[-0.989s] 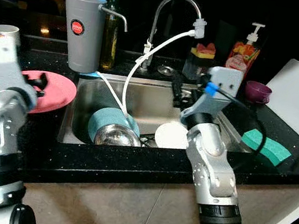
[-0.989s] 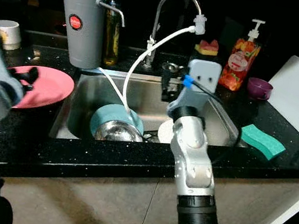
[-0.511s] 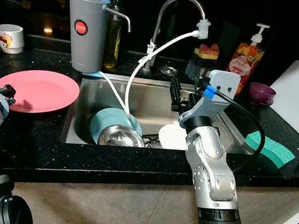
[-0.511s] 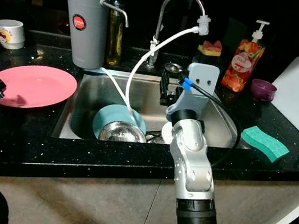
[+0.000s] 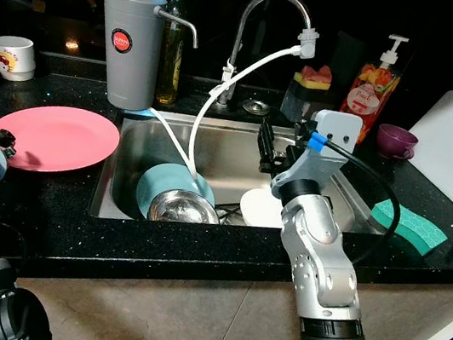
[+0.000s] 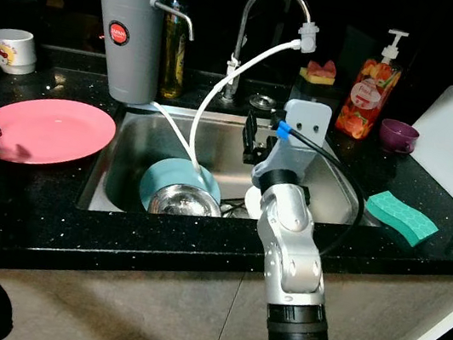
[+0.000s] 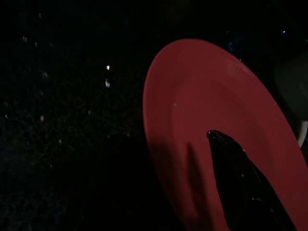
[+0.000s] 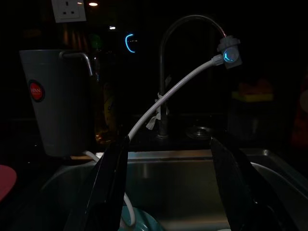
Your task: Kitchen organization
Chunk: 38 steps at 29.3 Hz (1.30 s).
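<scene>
R gripper w/ fingers spread, centre frame over sink. L gripper at left edge by pink plate; grip state can't tell.

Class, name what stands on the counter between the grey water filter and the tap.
A bottle of yellowish liquid with a green cap stands between the grey water filter and the tap, seen in both eye views.

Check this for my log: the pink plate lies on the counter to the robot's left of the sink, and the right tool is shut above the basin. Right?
One error: the right tool is open, its fingers spread apart in the right wrist view. The pink plate does lie on the counter, left of the sink.
</scene>
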Tool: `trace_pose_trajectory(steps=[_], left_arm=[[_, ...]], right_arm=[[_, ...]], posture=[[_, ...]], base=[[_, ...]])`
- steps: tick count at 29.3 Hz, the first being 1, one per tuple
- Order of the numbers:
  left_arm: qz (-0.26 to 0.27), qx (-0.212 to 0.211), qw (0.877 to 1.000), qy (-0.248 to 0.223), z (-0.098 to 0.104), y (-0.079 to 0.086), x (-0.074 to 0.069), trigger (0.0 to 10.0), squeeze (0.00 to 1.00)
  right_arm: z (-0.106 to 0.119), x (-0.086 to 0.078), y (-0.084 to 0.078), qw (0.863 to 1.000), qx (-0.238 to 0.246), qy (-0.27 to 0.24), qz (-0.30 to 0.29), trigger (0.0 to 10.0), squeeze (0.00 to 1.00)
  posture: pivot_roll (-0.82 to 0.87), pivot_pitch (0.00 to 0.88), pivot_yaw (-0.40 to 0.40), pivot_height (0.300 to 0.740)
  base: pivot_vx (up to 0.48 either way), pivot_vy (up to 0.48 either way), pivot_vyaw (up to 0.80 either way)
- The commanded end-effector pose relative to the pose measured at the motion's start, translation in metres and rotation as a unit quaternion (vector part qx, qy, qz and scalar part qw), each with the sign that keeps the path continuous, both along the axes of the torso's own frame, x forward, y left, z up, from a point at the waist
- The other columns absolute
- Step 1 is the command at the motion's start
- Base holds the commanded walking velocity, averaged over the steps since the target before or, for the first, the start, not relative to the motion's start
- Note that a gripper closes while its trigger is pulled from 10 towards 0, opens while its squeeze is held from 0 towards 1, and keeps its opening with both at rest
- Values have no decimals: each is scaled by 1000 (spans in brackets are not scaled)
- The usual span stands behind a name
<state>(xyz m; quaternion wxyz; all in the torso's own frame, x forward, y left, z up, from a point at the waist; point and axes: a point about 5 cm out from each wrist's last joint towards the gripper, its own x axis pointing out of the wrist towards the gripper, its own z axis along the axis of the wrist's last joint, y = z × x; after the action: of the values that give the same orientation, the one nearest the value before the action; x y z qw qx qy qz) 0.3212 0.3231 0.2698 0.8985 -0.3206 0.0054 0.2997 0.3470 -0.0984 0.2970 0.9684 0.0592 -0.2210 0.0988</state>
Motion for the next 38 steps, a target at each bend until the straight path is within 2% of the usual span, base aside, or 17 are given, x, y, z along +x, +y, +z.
trace_pose_trajectory(steps=[1, 3, 8, 11, 12, 13, 14, 15, 16, 17, 29, 33, 36, 37, 38], left_arm=[[-15, -30, 999, 12, -8, -2, 4, 10000, 0], [-36, -59, 998, 9, -14, -5, 8, 10000, 0], [-61, -91, 994, 6, -23, -13, 13, 10000, 0], [-73, -113, 991, 5, -28, -16, 15, 9333, 0], [-75, -116, 990, 4, -29, -16, 16, 7686, 0], [-76, -118, 990, 2, -29, -17, 16, 7059, 0], [-76, -118, 990, 2, -29, -17, 16, 7059, 0], [-78, -123, 989, 0, -29, -17, 17, 3333, 0], [-78, -123, 989, 0, -29, -17, 17, 3333, 0], [-80, -126, 989, -6, -29, -16, 17, 0, 0], [-75, -130, 988, -31, -24, -15, 17, 0, 0], [-78, -98, 989, -81, -8, -15, 16, 0, 0], [-83, -90, 988, -94, -4, -16, 16, 0, 0], [-103, -74, 984, -128, 9, -21, 15, 10000, 0], [-130, -61, 976, -161, 20, -27, 14, 10000, 0]], right_arm=[[0, -2, 0, 1000, 1, 1, 4, 10000, 0], [1, -2, 1, 1000, 1, 1, 4, 10000, 0], [1, -2, 0, 1000, 0, 0, 3, 10000, 0], [1, -2, 0, 1000, -1, 1, 2, 10000, 0], [1, -2, 0, 1000, -1, 1, 2, 10000, 0], [1, -2, 0, 1000, -1, 1, 2, 10000, 0], [1, -2, 0, 1000, -1, 1, 2, 10000, 0], [1, -2, 0, 1000, -1, 1, 2, 10000, 0], [1, -2, 0, 1000, -1, 1, 2, 10000, 0], [1, -1, 0, 1000, -1, 0, 2, 10000, 0], [1, -1, 0, 1000, 0, 1, 1, 10000, 0], [1, 0, 0, 1000, 3, 3, -1, 10000, 0], [1, 0, -1, 1000, 4, 4, -2, 10000, 0], [0, 1, -1, 1000, 17, 11, 2, 10000, 0], [-1, 2, -2, 999, 38, 22, 10, 10000, 0]], posture=[[169, 108, -75, 740], [169, 108, -75, 740], [158, 105, -78, 740], [158, 105, -79, 740], [158, 105, -79, 740], [158, 105, -79, 740], [158, 105, -79, 740], [156, 102, -80, 740], [156, 102, -80, 740], [157, 101, -81, 740], [158, 99, -83, 740], [158, 99, -83, 740], [158, 99, -83, 740], [159, 99, -83, 740], [159, 99, -83, 740]], base=[[0, 0, 0], [0, 0, 0], [0, 0, 0], [0, 0, 0], [0, 0, 0], [0, 0, 0], [0, 0, 0], [0, 0, 0], [0, 0, 0], [0, 0, 0], [0, 0, 0], [0, 0, 0], [0, 0, 0], [0, 0, 0], [0, 0, 0]])
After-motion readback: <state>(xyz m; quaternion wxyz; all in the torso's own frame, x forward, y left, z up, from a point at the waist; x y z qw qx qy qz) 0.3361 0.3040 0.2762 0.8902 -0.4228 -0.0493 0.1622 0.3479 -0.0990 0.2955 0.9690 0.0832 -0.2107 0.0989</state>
